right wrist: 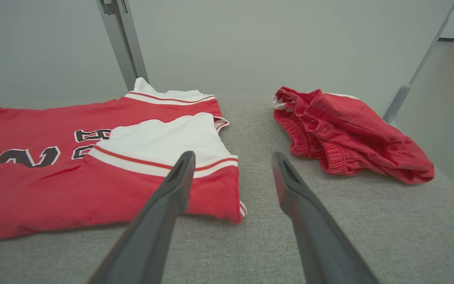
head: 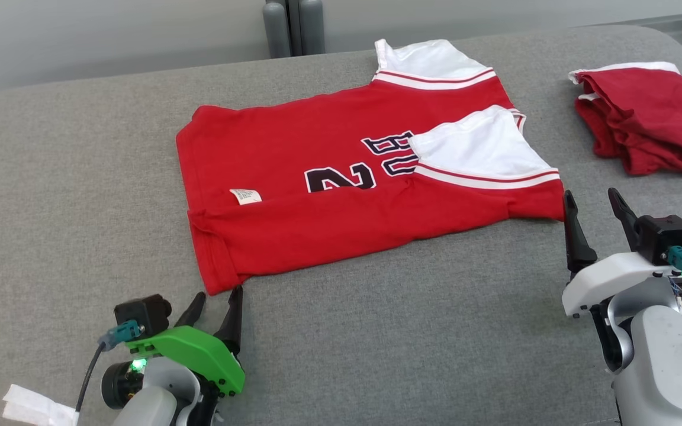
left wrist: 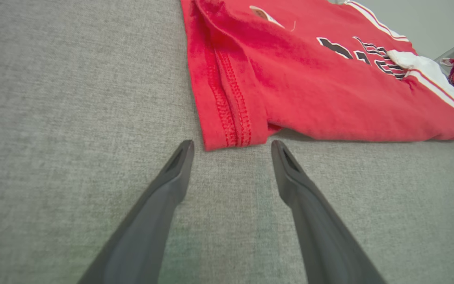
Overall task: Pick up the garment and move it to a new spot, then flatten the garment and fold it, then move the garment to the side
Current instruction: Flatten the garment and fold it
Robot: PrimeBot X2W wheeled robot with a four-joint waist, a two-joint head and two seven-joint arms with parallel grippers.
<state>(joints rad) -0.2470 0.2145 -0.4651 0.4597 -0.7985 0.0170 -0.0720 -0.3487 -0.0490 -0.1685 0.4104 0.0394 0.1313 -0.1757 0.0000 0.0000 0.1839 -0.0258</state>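
Note:
A red jersey with white sleeves and dark lettering lies spread on the grey surface, its near long edge folded over toward the middle. My left gripper stands open just short of the jersey's near-left hem corner, its fingers either side of that corner and apart from it. My right gripper is open too, hovering beside the jersey's near-right sleeve corner. The jersey spreads to the left of the right fingers. Neither gripper holds anything.
A bundled red garment with white trim lies at the far right, also seen as a red garment in the right wrist view. Grey posts stand behind the surface. A white scrap lies at the lower left. The grey surface runs wide in front.

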